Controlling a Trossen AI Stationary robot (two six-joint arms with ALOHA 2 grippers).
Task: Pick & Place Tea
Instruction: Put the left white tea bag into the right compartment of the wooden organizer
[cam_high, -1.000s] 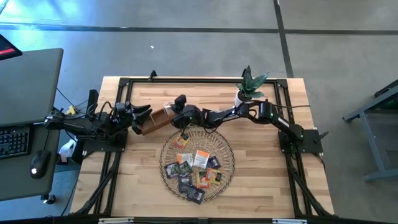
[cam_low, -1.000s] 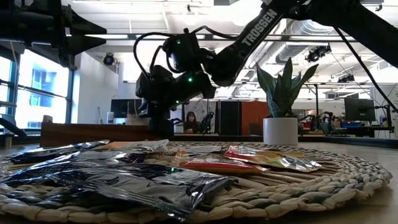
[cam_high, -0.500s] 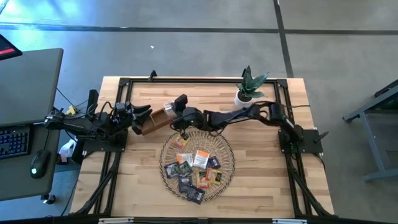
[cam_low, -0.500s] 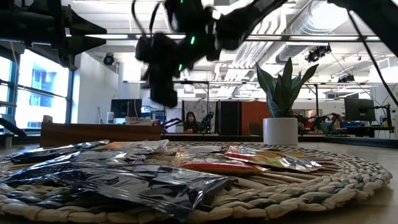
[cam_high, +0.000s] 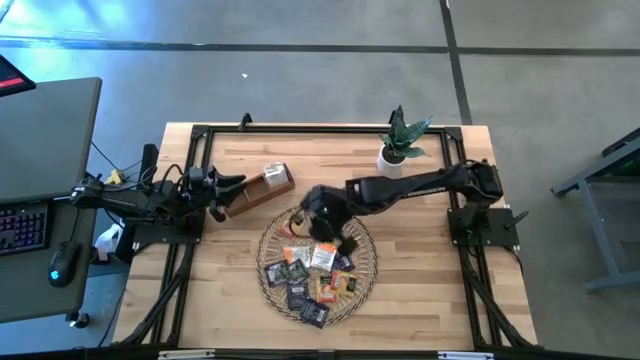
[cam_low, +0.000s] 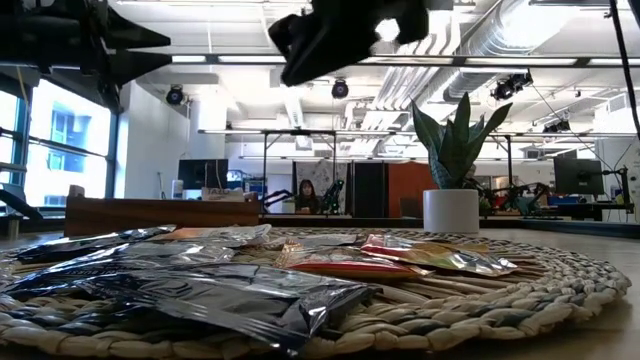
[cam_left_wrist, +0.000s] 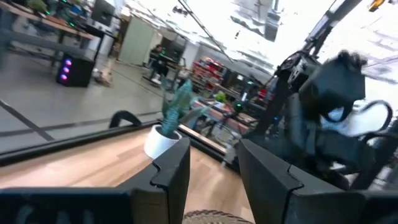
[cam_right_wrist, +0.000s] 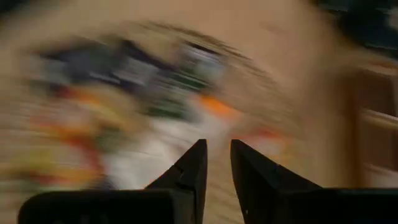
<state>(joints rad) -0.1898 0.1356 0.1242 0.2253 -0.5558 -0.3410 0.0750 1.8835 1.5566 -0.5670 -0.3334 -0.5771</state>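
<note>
The right gripper (cam_high: 322, 215) hangs empty over the far side of the wicker tray (cam_high: 366, 262) — fingers a narrow gap apart, likely choosing among the tea sachets (cam_high: 312, 268) heaped there — while the left gripper (cam_high: 222, 190), open, waits by the wooden box (cam_high: 262, 187).

Tea on the tray, mid-table

We've got the tea sachets (cam_high: 312, 272) lying on the wicker tray (cam_high: 368, 262) at the table's (cam_high: 430, 300) middle, the wooden box (cam_high: 262, 187) behind it to the left, the potted plant (cam_high: 398, 143) behind to the right, and the right gripper (cam_high: 322, 222) over the tray's back edge.
</note>
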